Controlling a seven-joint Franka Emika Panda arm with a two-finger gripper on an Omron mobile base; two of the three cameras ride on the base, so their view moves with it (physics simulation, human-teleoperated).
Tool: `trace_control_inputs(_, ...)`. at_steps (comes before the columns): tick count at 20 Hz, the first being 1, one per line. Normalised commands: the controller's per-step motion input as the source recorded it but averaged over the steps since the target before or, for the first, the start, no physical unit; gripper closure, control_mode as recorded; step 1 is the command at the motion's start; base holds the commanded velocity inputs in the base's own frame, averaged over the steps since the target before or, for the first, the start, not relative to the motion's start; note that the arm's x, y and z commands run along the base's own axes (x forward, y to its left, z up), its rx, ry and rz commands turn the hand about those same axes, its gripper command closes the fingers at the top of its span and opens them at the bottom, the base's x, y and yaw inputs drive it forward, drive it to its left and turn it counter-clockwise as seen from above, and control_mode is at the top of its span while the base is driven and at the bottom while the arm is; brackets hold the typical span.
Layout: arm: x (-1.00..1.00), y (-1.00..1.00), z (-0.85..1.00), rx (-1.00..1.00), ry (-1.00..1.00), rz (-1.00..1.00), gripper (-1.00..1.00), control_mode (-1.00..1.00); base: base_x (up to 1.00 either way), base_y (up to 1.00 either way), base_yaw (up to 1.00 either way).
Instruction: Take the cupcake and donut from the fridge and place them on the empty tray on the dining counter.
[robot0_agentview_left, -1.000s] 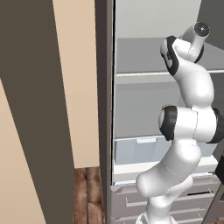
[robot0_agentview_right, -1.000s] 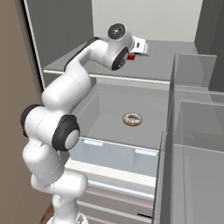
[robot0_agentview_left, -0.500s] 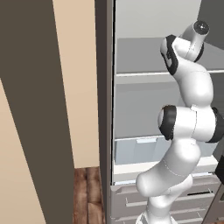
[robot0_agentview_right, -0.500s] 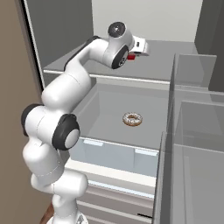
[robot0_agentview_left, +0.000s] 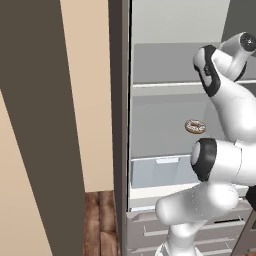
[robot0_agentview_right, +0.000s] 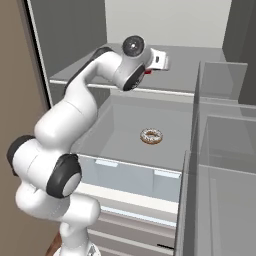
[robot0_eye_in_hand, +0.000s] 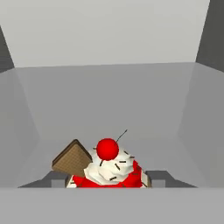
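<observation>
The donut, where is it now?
The donut lies alone on the fridge's middle shelf, one shelf below the gripper.

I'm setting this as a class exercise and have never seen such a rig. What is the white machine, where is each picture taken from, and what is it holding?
The white jointed machine is a robot arm reaching into an open grey fridge. Two pictures come from cameras behind it, left and right. The third looks along its hand. Its pincer is closed on a tiny red-wrapped cupcake with pale frosting and a cherry on the upper shelf. A small brown ring donut with speckled glaze lies alone on the shelf below.
</observation>
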Motion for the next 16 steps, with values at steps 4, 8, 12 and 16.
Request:
trace_control_inputs(4,-0.86,0.28,0.22,-0.02,-0.14,0.11,1.0,-1.0,0.0,0.0,0.0)
trace_control_inputs(8,-0.88,0.41,0.66,-0.08,-0.07,0.19,1.0,-1.0,0.0,0.0,0.0)
trace_control_inputs(12,-0.98,0.35,0.34,-0.1,-0.01,0.2,1.0,-1.0,0.0,0.0,0.0)
trace_control_inputs(16,-0.98,0.47,0.14,-0.11,0.0,0.19,1.0,-1.0,0.0,0.0,0.0)
